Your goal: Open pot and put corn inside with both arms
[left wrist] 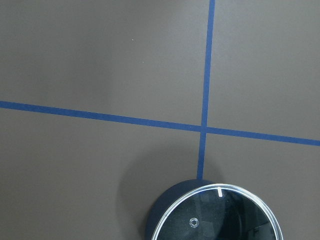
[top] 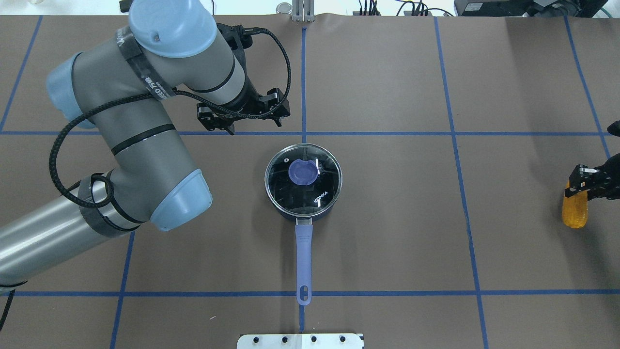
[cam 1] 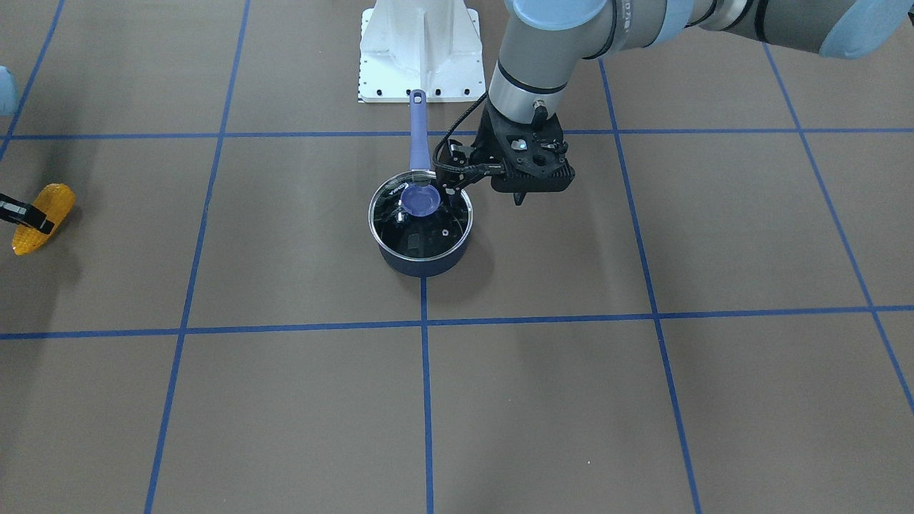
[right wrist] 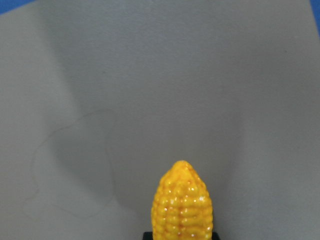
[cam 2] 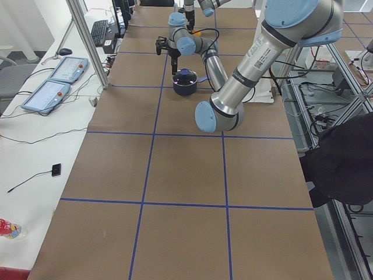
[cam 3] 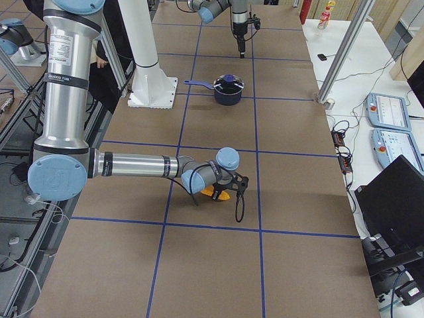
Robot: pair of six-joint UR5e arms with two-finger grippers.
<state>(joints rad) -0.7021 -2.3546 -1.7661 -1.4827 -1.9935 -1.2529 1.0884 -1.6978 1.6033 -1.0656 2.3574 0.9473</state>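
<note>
Pot (cam 1: 421, 265), lid (top: 319, 194) on, stands mid-table (top: 387, 242), handle (top: 303, 252) toward the robot's base; its knob (top: 302, 172) lies just robotward and right of the open, empty left gripper (top: 254, 125), while the right gripper (top: 580, 190) clasps the corn (top: 575, 213) far right.

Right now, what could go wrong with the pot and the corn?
The glass lid still covers the pot, so the corn at the right hand might bump it if brought early. The left hand hangs beside the lavender knob, not over it; it might miss or nudge the pot.
</note>
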